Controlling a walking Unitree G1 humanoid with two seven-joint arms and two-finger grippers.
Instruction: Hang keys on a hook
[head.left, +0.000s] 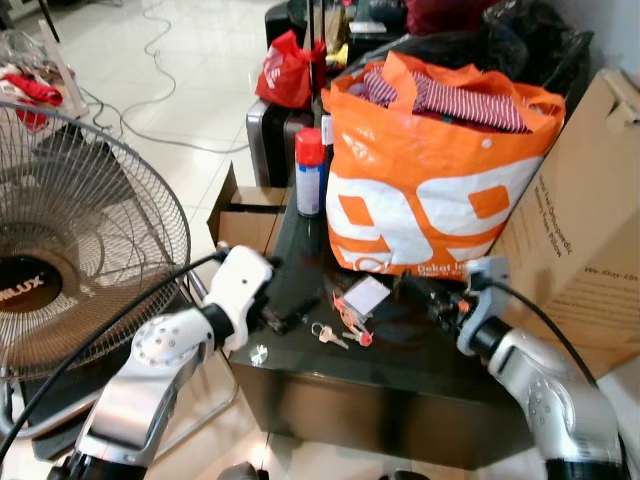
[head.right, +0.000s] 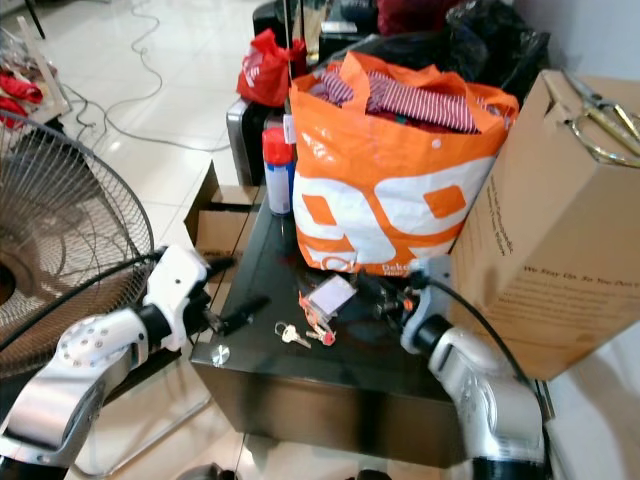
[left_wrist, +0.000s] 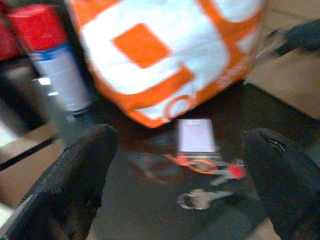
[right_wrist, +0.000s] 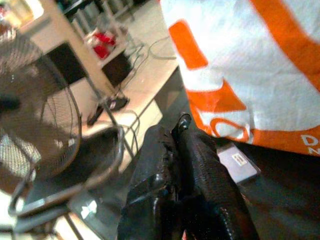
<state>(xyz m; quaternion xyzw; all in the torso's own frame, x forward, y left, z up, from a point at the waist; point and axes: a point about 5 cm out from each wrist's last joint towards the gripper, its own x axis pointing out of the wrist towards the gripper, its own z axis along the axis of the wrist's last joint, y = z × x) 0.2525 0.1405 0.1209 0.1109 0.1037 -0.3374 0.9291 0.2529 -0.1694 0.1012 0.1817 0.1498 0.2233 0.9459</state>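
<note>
Dark tabletop (head.left: 300, 255) holds keys (head.left: 338, 333) — left pincer (head.left: 290, 318) wide, right pincer (right_wrist: 181, 131) closed.

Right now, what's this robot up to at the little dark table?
It is going for the keys, which lie on the dark table in front of an orange and white bag. The left end effector is open, its fingers near the keys but not yet touching them. The right end effector is shut and empty, low over the table beside the bag. Nothing is picked up yet.
</note>
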